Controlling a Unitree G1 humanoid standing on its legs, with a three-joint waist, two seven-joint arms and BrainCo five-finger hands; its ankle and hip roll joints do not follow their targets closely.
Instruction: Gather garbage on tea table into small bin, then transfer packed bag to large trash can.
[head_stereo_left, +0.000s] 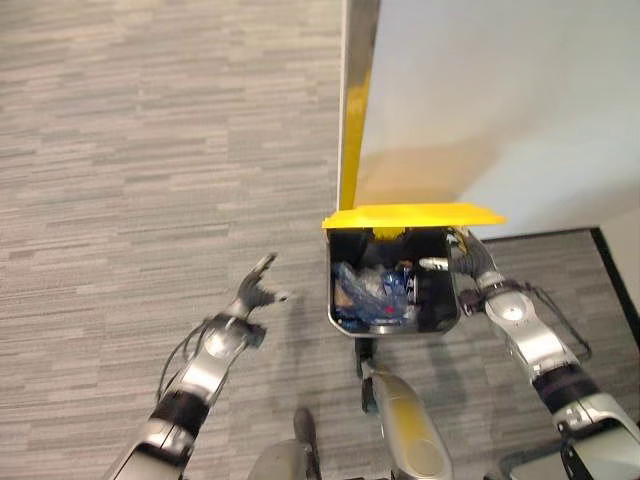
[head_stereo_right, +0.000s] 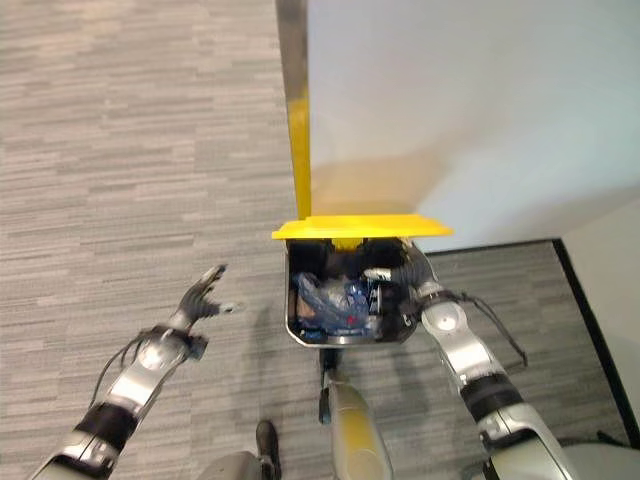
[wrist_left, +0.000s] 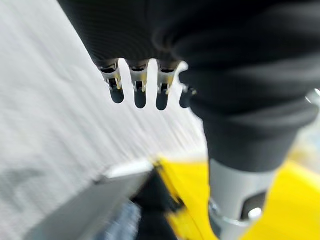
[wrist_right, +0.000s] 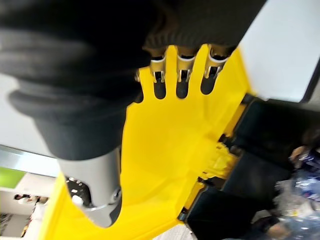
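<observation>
Yellow plastic forms the raised lid (head_stereo_left: 412, 215) of the large trash can (head_stereo_left: 345, 320), which stands on the grey carpet (head_stereo_left: 150, 150) against a pale wall (head_stereo_left: 500, 90). The lid is tipped up and back toward the wall, its long edge running across the view from left to right, and the can's dark mouth faces upward toward the head camera. Inside lies a crumpled bag of garbage (head_stereo_left: 375, 290), clear and bluish with dark and red scraps showing through it; it lies loose in the can's left half, with no clear long axis. No writing on it can be read.

At the can's right rim sits the right hand (head_stereo_left: 462, 262), its thumb pointing in over the opening. In its wrist view its fingers (wrist_right: 182, 82) are straight and spread before the yellow lid, holding nothing. The left hand (head_stereo_left: 255, 290) hangs over the carpet, well apart from the can's left side, with fingers (wrist_left: 140, 92) straight and relaxed, empty.
</observation>
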